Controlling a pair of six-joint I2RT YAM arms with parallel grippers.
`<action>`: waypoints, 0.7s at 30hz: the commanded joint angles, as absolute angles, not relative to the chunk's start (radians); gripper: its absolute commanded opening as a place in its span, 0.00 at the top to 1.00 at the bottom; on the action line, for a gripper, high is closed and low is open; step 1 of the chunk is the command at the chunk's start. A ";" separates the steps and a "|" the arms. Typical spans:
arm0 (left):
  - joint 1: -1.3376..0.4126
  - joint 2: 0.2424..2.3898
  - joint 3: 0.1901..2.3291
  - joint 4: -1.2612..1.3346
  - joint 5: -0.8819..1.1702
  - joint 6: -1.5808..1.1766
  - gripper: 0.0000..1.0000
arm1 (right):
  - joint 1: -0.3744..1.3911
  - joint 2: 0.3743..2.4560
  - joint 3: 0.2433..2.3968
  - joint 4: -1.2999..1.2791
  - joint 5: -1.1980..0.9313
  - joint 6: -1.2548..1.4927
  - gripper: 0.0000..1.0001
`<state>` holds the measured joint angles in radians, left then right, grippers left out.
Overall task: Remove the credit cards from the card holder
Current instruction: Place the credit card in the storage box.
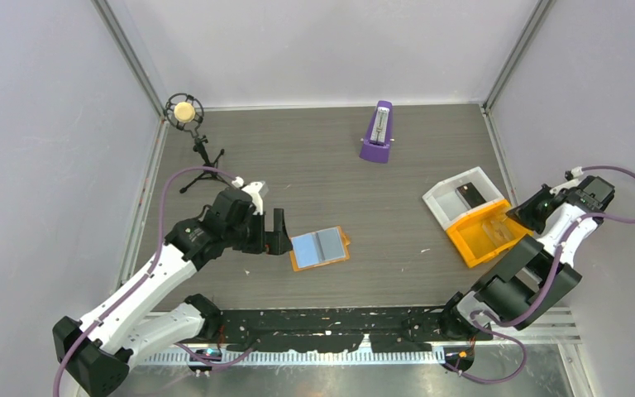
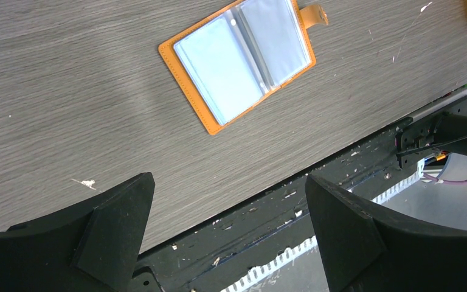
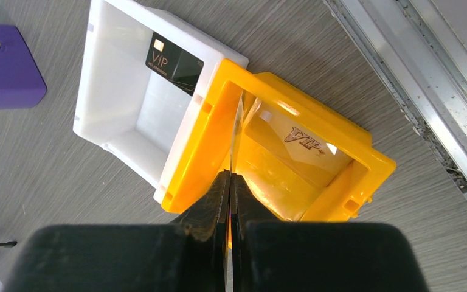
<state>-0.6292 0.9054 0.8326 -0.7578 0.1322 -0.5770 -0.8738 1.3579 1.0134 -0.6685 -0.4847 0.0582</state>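
We find the card holder (image 2: 185,91) opened flat near the middle of the table (image 1: 397,149), pockets up, with bluish clear plastic sleeves and no card to be seen inside. We judge it lies that way so the cards could be picked out. In the top view our left gripper (image 2: 230,182) hangs just at its 9 o'clock, fingers spread wide and touching nothing. Our right gripper (image 3: 230,176) is pressed together on what looks like a thin card (image 3: 236,131) seen edge-on. It holds this over the orange bin (image 3: 292,82), where a VIP card (image 3: 304,143) lies. A black card (image 3: 173,62) rests in the white bin (image 3: 158,15) at 11 o'clock.
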 commanded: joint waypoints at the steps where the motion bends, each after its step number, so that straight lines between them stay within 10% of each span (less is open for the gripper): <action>1: -0.636 0.902 0.873 -0.724 0.128 -0.593 0.00 | -0.879 1.389 0.999 -0.620 -0.514 0.070 0.94; 21: -0.646 0.927 0.888 -0.723 0.127 -0.589 0.00 | -0.878 1.429 0.991 -0.615 -0.457 0.082 0.92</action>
<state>-0.6415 0.9257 0.8471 -0.7517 0.1318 -0.5938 -0.8738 1.4101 0.9974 -0.6369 -0.4713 0.0616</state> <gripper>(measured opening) 0.994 0.081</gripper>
